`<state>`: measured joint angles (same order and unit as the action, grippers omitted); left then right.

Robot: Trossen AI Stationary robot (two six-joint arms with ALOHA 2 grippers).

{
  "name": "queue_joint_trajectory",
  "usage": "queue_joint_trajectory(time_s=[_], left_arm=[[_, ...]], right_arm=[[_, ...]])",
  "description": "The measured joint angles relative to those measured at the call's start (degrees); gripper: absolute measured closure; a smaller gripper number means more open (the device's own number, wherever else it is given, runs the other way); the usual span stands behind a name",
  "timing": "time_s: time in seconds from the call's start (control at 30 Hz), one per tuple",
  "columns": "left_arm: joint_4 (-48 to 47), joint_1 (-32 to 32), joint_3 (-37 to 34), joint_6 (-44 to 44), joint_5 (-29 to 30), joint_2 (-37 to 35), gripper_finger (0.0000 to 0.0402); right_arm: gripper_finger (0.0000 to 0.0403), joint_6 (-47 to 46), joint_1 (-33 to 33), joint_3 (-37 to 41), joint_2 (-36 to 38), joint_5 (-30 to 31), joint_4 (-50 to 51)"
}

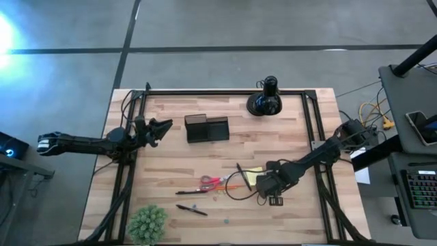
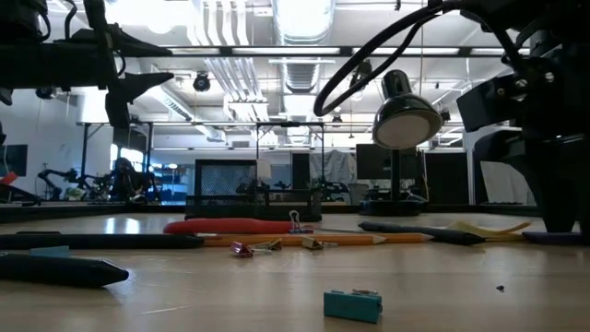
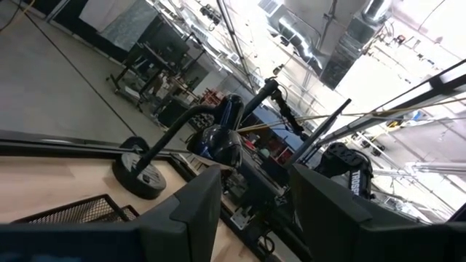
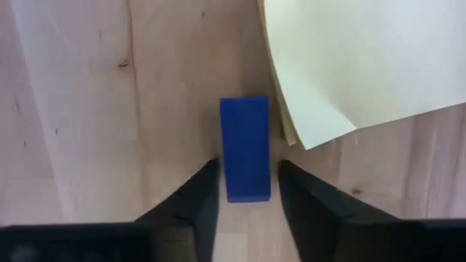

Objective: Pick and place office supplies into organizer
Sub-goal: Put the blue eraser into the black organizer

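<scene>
Straddling a small blue piece (image 4: 245, 148) on the table (image 1: 287, 137), the right gripper (image 4: 245, 191) has its fingers narrowed just beside it — contact unclear — next to the yellow sticky-note pad (image 4: 349, 58). The left gripper (image 1: 162, 128) hovers part-open near the organizer (image 1: 207, 128).

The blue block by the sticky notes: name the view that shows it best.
The right wrist view: the blue block fills the gap between the right gripper fingers, beside the sticky notes. High view: the arm hides it. Low view shows it only at the right edge; left wrist view doesn't show it.
</scene>
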<state>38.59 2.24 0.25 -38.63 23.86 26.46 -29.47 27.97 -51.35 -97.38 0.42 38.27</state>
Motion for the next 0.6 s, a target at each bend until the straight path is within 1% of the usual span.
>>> queue_joint_trajectory(time_s=[0.13, 0.23, 0.37, 0.5, 0.6], left_arm=[[0.0, 0.0, 0.0, 0.0, 0.0, 0.0, 0.0249], [0.0, 0.0, 0.0, 0.0, 0.0, 0.0, 0.0249], [0.0, 0.0, 0.0, 0.0, 0.1, 0.0, 0.0249], [0.0, 0.0, 0.0, 0.0, 0.3, 0.0, 0.0249], [0.0, 0.0, 0.0, 0.0, 0.4, 0.0, 0.0249]], right_arm=[[0.0337, 0.6, -0.9, 0.0, 0.0, -3.3, -0.4], [0.0363, -0.1, -0.9, 0.1, 0.3, -3.8, -0.4], [0.0371, -2.9, -0.6, -1.5, 2.1, -3.3, 1.4], [0.0373, -3.9, -0.4, -6.3, 6.7, -2.4, 5.8], [0.0375, -2.7, -2.0, -11.4, 7.8, 1.1, 8.3]])
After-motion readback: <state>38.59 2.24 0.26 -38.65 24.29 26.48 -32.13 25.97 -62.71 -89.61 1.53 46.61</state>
